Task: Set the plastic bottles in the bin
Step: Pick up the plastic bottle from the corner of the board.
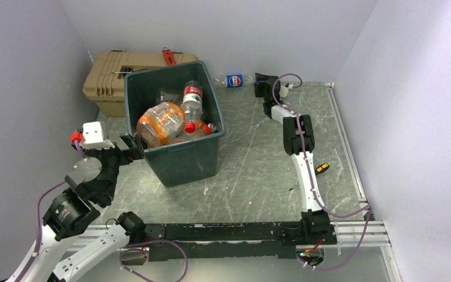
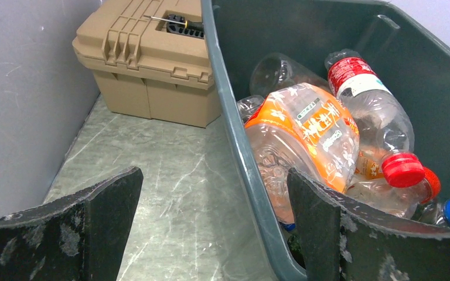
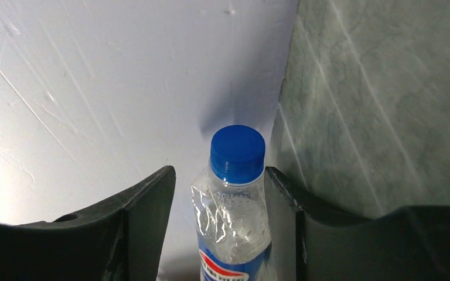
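- Well to the right of the bin [image 1: 182, 158], about level with its near wall: yellow-handled screwdriver [image 1: 323, 168], flat on the table [image 1: 258, 158].
- At the bin's near-left corner: left gripper [image 2: 214, 175], spread wide, holding nothing, one finger outside the bin's left wall and the other over the inside, the rim running between them.
- Inside the bin, heaped against one another: crushed orange-labelled bottle [image 1: 161, 120] toward the left wall; red-labelled bottle [image 1: 192, 97] beyond it toward the far wall; red-capped bottle [image 1: 191, 126] just right of the orange one; more clear bottles underneath, hard to tell apart.
- Behind the bin's left side, close to its far-left corner: tan toolbox [image 1: 108, 79], lid shut, with a red wrench [image 1: 168, 56] lying on its far right edge.
- Past the bin's far-right corner, outside it: blue-capped bottle [image 3: 234, 222], on its side where the table meets the back wall [image 1: 241, 35].
- Farther right of the bin, at that bottle: right gripper [image 3: 220, 170], a finger on each side of the bottle below its cap, close in; cannot tell whether already pinching.
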You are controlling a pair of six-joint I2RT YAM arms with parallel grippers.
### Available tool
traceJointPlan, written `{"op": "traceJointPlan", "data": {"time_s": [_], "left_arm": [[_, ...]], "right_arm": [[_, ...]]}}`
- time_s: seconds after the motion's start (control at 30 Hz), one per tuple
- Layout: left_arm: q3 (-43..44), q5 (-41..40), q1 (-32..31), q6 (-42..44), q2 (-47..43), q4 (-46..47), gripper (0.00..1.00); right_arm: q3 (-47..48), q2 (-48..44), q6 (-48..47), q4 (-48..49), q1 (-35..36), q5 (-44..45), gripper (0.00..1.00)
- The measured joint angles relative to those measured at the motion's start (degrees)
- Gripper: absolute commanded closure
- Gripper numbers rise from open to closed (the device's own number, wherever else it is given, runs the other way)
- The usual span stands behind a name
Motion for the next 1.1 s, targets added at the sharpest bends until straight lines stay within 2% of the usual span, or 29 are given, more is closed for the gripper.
{"op": "traceJointPlan", "data": {"time_s": [0.1,0.17,0.37,0.57,0.7,0.9,1.1], "left_arm": [[-0.5,-0.2,0.0,0.0,0.0,0.1,0.02],[-0.5,-0.5,0.0,0.1,0.0,0.1,0.02],[-0.7,-1.0,-0.1,0.1,0.0,0.5,0.02],[-1.1,-1.0,-0.1,0.0,0.0,1.2,0.02],[-1.2,-1.0,-0.1,-0.3,-0.2,1.2,0.03],[-1.1,-0.7,-0.1,-0.8,-2.5,0.2,0.03],[1.0,0.5,-0.1,-0.8,-5.9,0.0,0.01]], "right_arm": [[3.6,2.3,0.1,-0.6,0.2,0.5,0.41],[6.0,3.7,0.0,-1.0,0.3,0.6,0.46],[8.7,6.1,-0.9,-1.4,0.5,0.5,0.69],[0.9,3.2,-2.4,5.2,0.5,0.2,1.0],[-7.2,-1.2,-4.4,8.4,0.3,0.0,1.0],[-25.7,-13.1,-8.7,11.5,0.0,0.8,1.0],[-40.6,-31.1,-16.4,8.3,-1.2,4.1,1.0]]}}
